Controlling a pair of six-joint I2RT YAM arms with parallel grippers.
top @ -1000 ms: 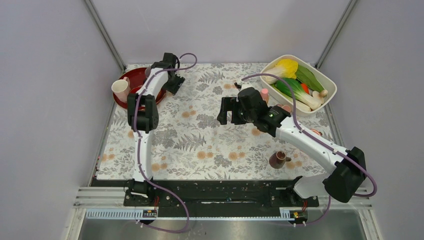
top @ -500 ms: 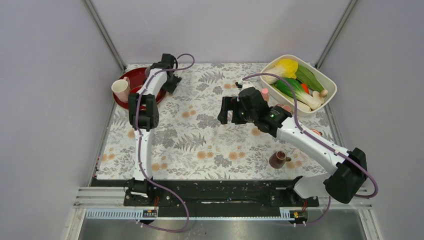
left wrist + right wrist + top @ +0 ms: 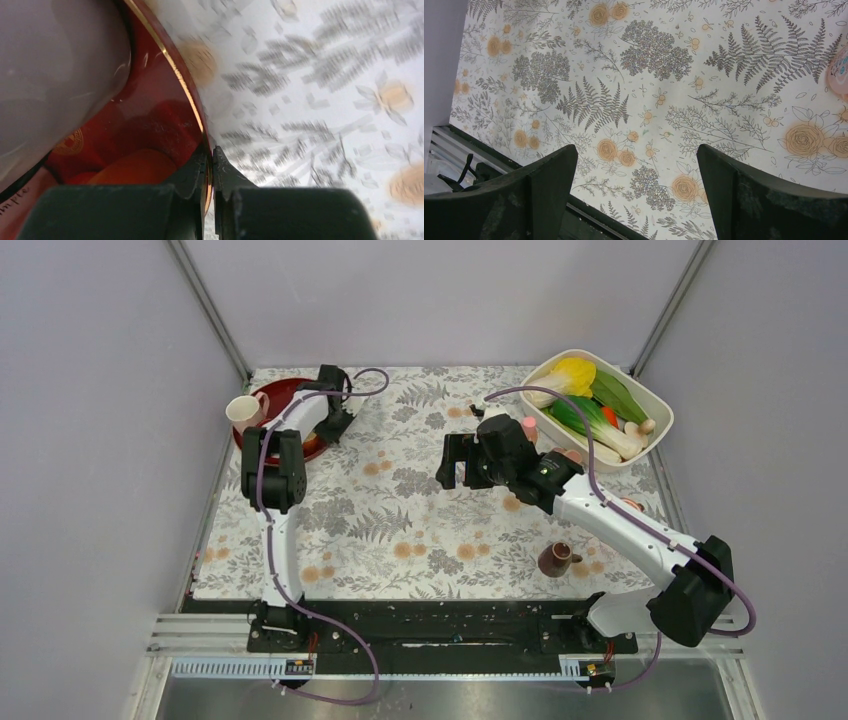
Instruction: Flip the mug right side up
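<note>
While the left claw (image 3: 211,156) pinches the plate (image 3: 150,120), the mug (image 3: 241,411) stands mouth-up.

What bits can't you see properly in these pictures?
Left wrist view: the mug is blurred and cut off by the edge.
Top view: the left end effector, at the red plate, hides under its arm.
Top view: the pink cup is partly behind the right arm.

A table (image 3: 400,530) in pale fern-and-flower cloth carries a glossy red round plate (image 3: 272,397) at upper left and a white rectangular plastic tub (image 3: 663,405) at upper right. A small dark brown cup (image 3: 556,559) stands at lower right.
</note>
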